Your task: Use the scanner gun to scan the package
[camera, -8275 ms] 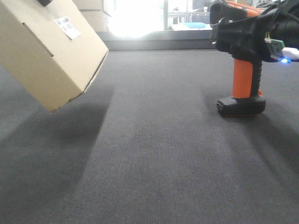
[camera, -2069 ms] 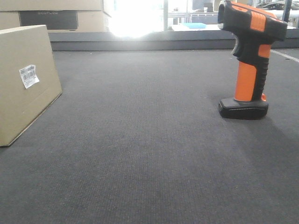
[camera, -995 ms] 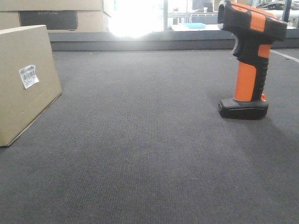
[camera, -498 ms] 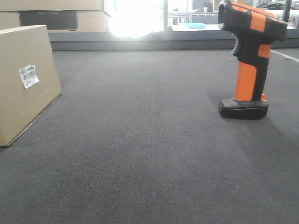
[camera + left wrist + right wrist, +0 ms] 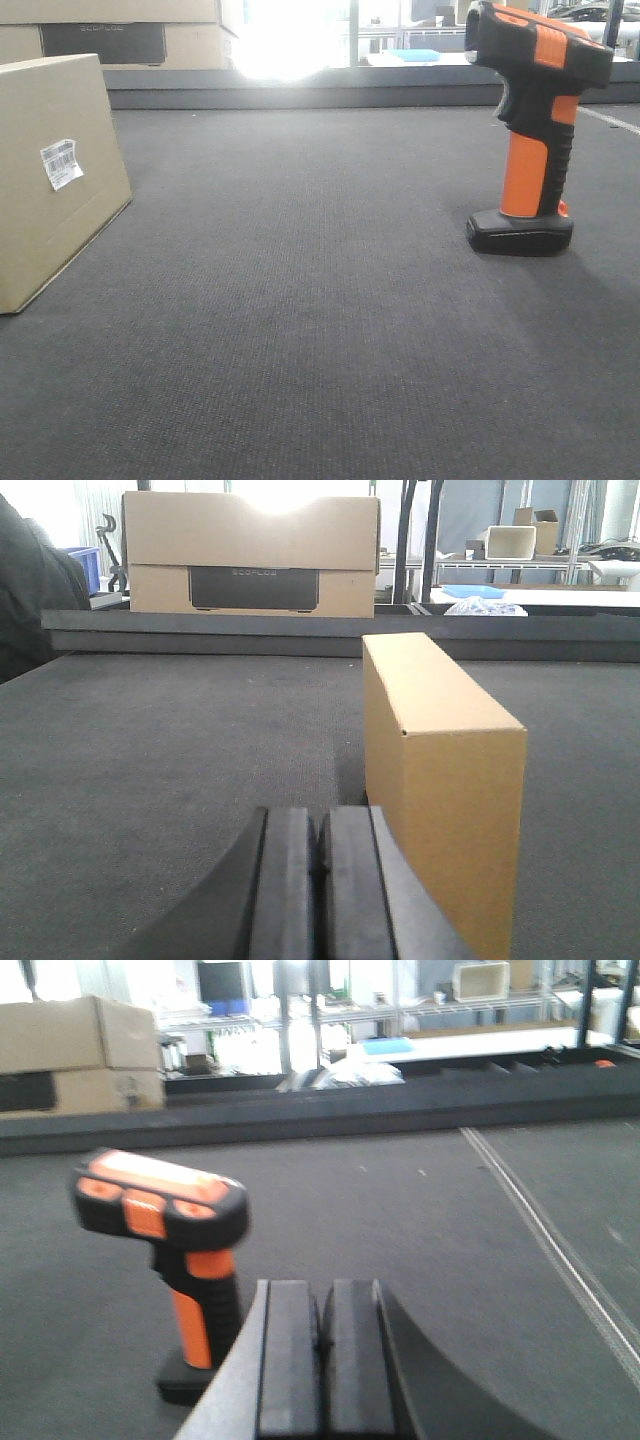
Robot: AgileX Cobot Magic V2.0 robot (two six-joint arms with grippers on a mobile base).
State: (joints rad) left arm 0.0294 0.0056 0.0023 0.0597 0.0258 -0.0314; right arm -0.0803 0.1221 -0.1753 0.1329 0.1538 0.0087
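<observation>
On the dark surface everything's parked now: the box (image 5: 50, 170) sits flat near the left edge with its white barcode label (image 5: 61, 163) facing the middle, and the scanner (image 5: 532, 120) stands upright on its base toward the right edge, well apart from the box. About eight seconds back the box was tilted up in the air and the scanner had an arm on it; for the last two seconds nothing has budged. Both arms have backed off: the left pincer (image 5: 320, 865) is pressed together and empty just beside the box, and the right pincer (image 5: 320, 1345) is together too, near the scanner. My read is the scan's done and this is the wrap-up.
</observation>
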